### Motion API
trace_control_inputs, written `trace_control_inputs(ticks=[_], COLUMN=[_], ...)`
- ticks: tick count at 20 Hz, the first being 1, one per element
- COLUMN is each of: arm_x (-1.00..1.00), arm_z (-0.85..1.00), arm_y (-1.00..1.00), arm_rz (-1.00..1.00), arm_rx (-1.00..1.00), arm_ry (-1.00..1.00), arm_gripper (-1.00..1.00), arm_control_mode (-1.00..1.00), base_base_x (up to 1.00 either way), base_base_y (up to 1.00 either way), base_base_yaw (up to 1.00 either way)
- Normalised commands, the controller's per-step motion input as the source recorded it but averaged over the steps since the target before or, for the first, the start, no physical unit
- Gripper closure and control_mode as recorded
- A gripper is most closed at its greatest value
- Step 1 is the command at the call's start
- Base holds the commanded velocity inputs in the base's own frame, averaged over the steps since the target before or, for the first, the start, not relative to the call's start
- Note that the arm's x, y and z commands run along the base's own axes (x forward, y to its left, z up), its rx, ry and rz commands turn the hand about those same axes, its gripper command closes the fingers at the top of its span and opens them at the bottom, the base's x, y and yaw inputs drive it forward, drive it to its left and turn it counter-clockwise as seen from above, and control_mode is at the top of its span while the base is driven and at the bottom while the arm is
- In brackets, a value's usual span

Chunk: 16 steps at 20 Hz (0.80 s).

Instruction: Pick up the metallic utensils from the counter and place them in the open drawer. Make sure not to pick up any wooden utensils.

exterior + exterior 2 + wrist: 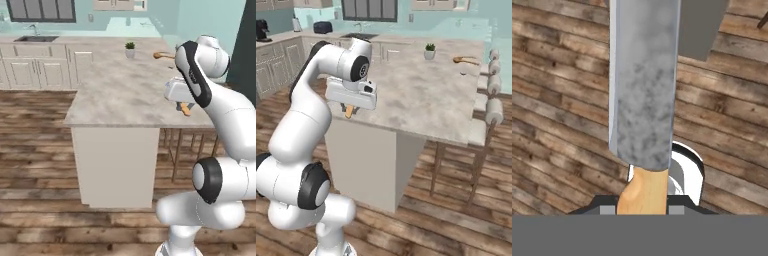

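The jaws (643, 207) were clenched on the knife (644, 95), gripping its short orange-tan handle at the bottom of the hand view, with the broad grey blade running away from them up the middle of that view. Behind the blade lay brown wooden floor planks (557, 100), so the knife hung in the air over the floor rather than over stone; a grey slab edge showed at the upper right of the hand view, apart from the blade.

In the left base view the jaws (183, 107) hung at the near right edge of the bench (120, 90), the orange handle (186, 109) poking out beneath the white hand. In the right base view the same handle (349, 111) dangled below the hand at the bench's near left corner, just outside the slab's edge. Whether the blade overlapped the edge I cannot tell from the base views.

The bench top was broad and mostly bare between the hand and its far end. There the wooden spoon (466, 60) lay near the far right edge, well apart from the jaws, with a small potted plant (429, 50) beside it toward the middle. White stools (491, 107) lined the bench's right side. Open floor (35, 165) spread to the left of the bench pedestal and in front of it.
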Motion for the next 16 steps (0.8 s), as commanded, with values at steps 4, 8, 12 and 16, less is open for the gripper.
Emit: trace_control_inputs(ticks=[4,8,12,16], arm_x=[0.00,0.00,0.00,0.00], arm_z=[0.00,0.00,0.00,0.00], arm_y=[0.00,0.00,0.00,0.00], arm_rz=[0.00,0.00,0.00,0.00], arm_rx=[0.00,0.00,0.00,0.00], arm_ry=[0.00,0.00,0.00,0.00], arm_gripper=[1.00,1.00,1.00,1.00], arm_control_mode=[1.00,1.00,1.00,1.00], base_base_x=[0.22,0.19,0.02,-0.01], base_base_y=[1.00,1.00,1.00,1.00], base_base_yaw=[-0.43,-0.42,-0.39,-0.37])
